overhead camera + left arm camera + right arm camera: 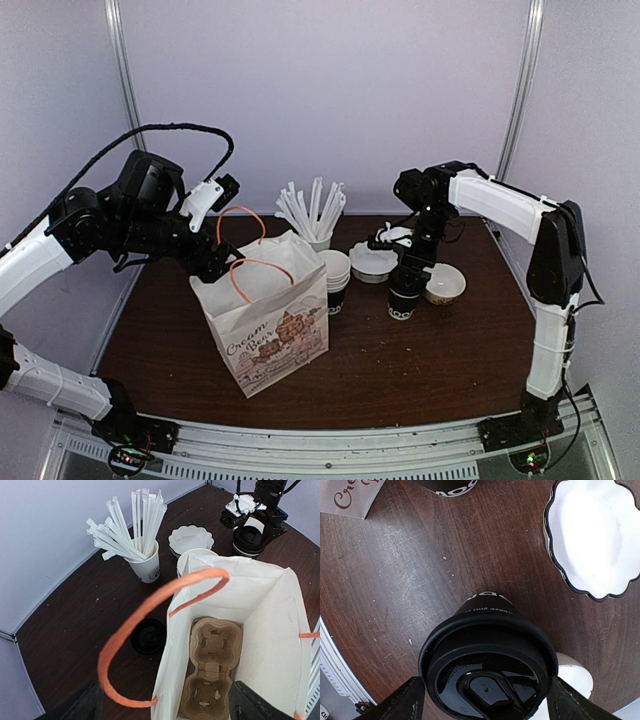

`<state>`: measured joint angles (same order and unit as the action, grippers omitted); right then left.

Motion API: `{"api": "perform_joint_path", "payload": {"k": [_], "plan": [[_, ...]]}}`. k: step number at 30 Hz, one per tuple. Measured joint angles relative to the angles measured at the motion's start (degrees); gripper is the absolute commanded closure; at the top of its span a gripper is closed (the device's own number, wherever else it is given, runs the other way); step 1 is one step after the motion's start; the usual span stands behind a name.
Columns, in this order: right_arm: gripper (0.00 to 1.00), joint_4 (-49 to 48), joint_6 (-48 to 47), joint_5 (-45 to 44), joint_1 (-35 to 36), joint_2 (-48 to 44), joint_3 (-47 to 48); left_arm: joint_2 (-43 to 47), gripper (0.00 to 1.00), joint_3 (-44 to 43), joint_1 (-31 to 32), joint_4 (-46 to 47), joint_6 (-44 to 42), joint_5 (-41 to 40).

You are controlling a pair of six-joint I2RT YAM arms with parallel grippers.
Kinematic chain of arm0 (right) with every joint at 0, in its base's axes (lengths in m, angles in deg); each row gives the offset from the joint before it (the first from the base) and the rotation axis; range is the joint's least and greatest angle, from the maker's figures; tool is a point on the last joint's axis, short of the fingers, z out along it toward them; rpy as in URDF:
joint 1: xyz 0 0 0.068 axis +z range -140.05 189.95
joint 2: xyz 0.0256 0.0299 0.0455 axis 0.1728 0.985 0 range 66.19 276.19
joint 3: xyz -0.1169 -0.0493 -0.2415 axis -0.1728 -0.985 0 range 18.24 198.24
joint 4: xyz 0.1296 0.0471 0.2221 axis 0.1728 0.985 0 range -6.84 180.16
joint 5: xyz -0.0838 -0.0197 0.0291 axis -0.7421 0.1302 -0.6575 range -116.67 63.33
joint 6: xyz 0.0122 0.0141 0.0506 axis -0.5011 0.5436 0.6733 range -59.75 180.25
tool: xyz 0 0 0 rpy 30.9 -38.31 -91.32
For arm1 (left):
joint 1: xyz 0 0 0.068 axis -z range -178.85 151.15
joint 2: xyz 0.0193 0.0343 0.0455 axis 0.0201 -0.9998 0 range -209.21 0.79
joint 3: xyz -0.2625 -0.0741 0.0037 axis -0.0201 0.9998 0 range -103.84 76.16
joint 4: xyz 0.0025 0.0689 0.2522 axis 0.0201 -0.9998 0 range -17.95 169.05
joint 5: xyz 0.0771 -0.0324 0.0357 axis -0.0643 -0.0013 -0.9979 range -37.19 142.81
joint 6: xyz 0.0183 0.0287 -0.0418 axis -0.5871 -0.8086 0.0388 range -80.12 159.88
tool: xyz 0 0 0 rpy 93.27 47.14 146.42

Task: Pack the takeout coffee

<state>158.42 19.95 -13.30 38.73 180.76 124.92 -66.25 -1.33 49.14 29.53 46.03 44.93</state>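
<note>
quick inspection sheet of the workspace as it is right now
surface: dark wood table, scuffed, with pale specks
job's things: coffee upright and lidded on the table, right of the bag; bag stands open with an empty carrier inside
clutter: straws in a cup, white cups, fluted dish, cream bowl, loose lid
pincers: left pincer open at the bag's mouth; right pincer straddles the coffee's lid, contact unclear
cables: black cable loops above the left arm
surroundings: pale walls; metal posts and front rail
</note>
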Motion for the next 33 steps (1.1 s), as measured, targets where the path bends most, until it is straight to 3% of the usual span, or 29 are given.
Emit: {"api": "perform_joint_path", "payload": {"k": [5, 20, 33], "plan": [[0.21, 0.52, -0.02, -0.02, 0.0, 0.11, 0.0, 0.04, 0.09, 0.09, 0.0, 0.0, 0.0, -0.02], [0.18, -0.33, 0.07, -1.95, 0.63, 0.11, -0.66, 0.46, 0.09, 0.26, 0.0, 0.0, 0.0, -0.02], [0.28, 0.0, 1.07, -3.37, 1.66, -1.07, -1.31, 0.48, 0.09, 0.17, 0.0, -0.28, -0.2, -0.74]]}}
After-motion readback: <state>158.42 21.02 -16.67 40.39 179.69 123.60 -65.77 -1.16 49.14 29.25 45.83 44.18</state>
